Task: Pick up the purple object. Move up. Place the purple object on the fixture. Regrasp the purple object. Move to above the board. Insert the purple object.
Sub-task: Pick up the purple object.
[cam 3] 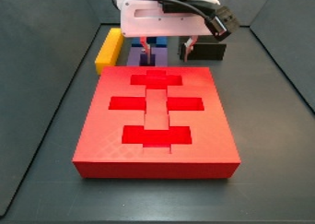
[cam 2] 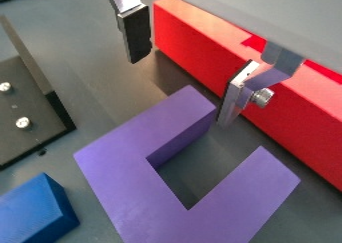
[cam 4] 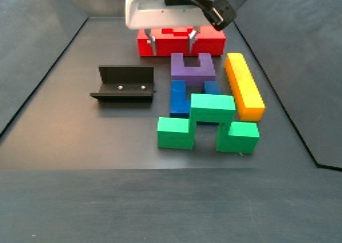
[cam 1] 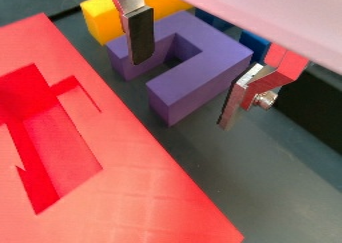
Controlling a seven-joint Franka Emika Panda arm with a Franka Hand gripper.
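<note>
The purple object [cam 1: 211, 59] [cam 2: 134, 159] is a U-shaped block lying flat on the dark floor, right beside the red board [cam 1: 80, 167] [cam 3: 154, 145]. In a side view it sits [cam 4: 194, 67] between the board [cam 4: 210, 39] and the blue block. My gripper [cam 1: 187, 67] [cam 2: 183, 67] hangs open just over the purple object's board end, with nothing between its fingers [cam 1: 140, 35]. One finger stands over the block's notch, the other outside its prong. The fixture [cam 4: 123, 84] stands apart from the blocks.
A yellow bar [cam 4: 243, 87] [cam 3: 110, 48] lies along the purple object's far side. A blue block [cam 4: 179, 95] [cam 2: 34, 212] and a green block [cam 4: 201, 122] lie beyond it. The fixture's base plate [cam 2: 20, 97] shows in a wrist view. Dark walls enclose the floor.
</note>
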